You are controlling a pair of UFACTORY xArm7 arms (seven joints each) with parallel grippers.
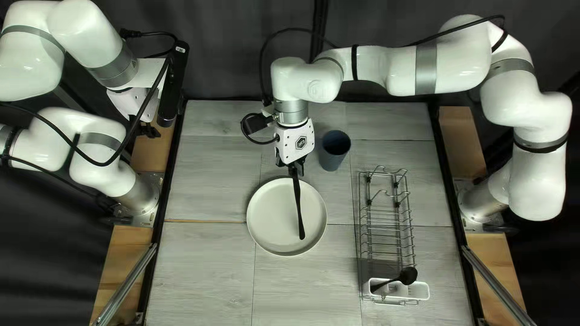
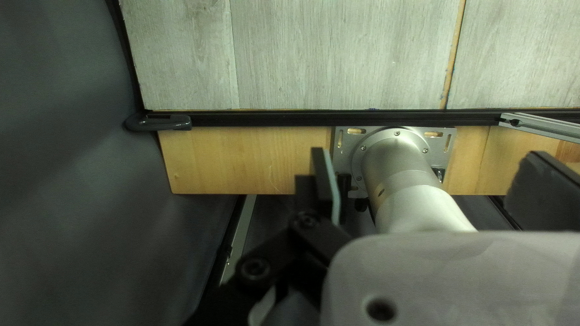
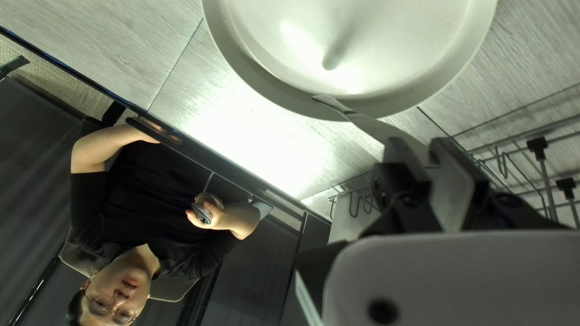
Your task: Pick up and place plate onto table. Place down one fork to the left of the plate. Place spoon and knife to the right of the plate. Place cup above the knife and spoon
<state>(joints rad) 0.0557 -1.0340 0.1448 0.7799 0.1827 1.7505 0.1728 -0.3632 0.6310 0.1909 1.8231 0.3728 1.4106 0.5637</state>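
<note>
Nearest, the black long-handled spoon [image 1: 408, 276] leans in a white plastic holder [image 1: 417, 291], bowl sticking out for easy grabbing; next, the round off-white plate [image 1: 272, 220] lies on the table [image 1: 199, 271], anchoring the setting! Over it, the right gripper [image 3: 424, 150] clamps a slim black utensil [image 1: 298, 208], probably the knife, aimed downward, presumably for lowering; beyond, a dark-blue tapered cup [image 1: 333, 151]; farthest, the left gripper's [image 1: 154, 128] fingers stand apart, clear of the work

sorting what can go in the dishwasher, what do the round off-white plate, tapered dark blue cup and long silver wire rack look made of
Plate: ceramic or hard plastic, satin, with soft blurry highlights.
Cup: probably plastic, matte, no sharp glints; could be ceramic.
Rack: metal, likely steel, polished, its thin rods glinting.
</note>
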